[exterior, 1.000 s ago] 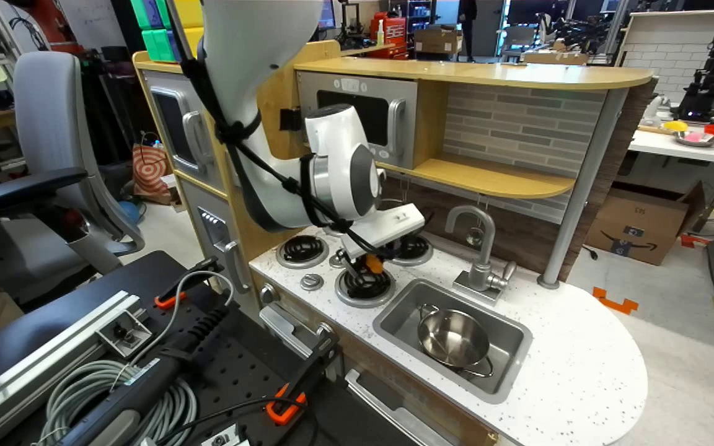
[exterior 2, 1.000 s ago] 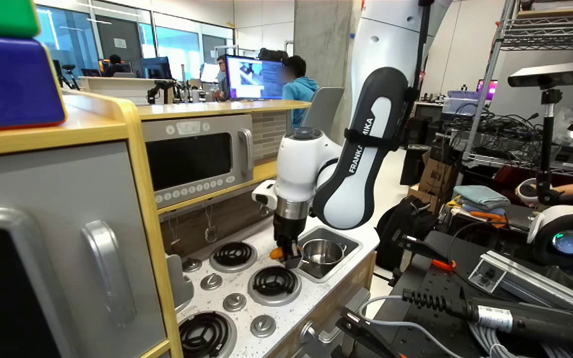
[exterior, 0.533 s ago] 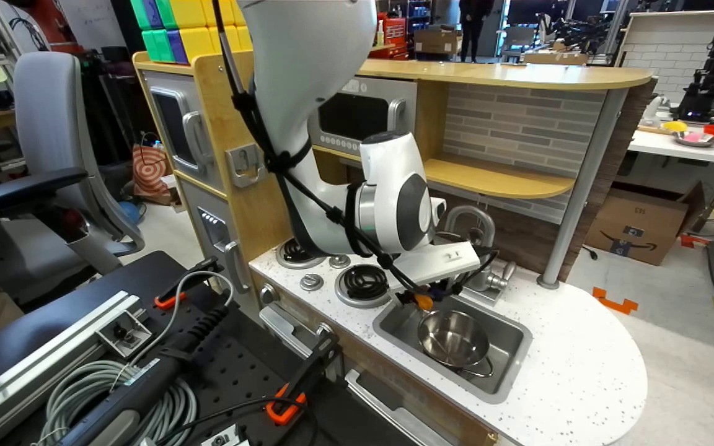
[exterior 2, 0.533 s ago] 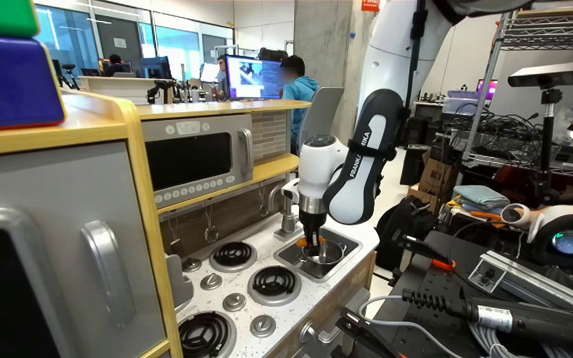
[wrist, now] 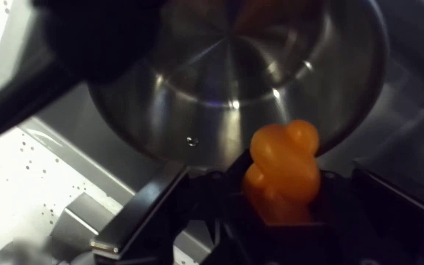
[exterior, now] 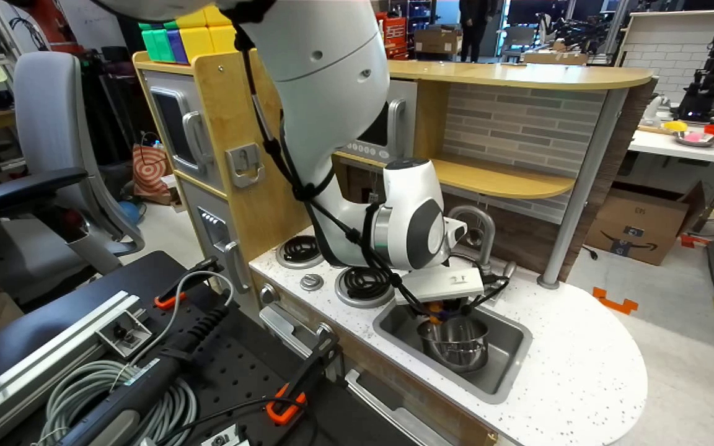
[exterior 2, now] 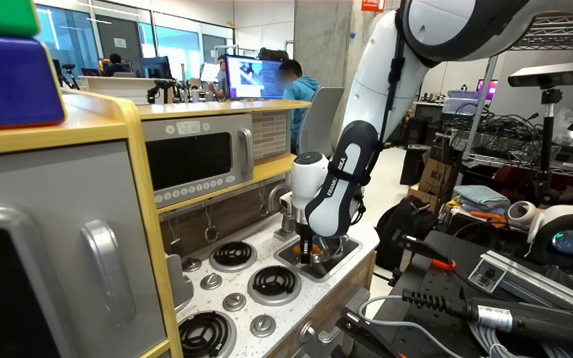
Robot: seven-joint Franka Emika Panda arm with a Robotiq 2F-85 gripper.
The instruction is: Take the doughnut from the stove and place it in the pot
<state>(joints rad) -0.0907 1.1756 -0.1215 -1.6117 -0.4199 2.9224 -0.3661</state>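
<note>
Placing seems in hand; the gripper grasps the doughnut near the tilted pot; centring, then releasing, should follow.

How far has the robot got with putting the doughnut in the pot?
Done: the orange doughnut is off the stove.
In hand: the tool grips it near the edge of the pot in the sink.
Left: it probably needs to go further over the pot, then be let go inside. The pot looks tipped, so that may need care.
</note>
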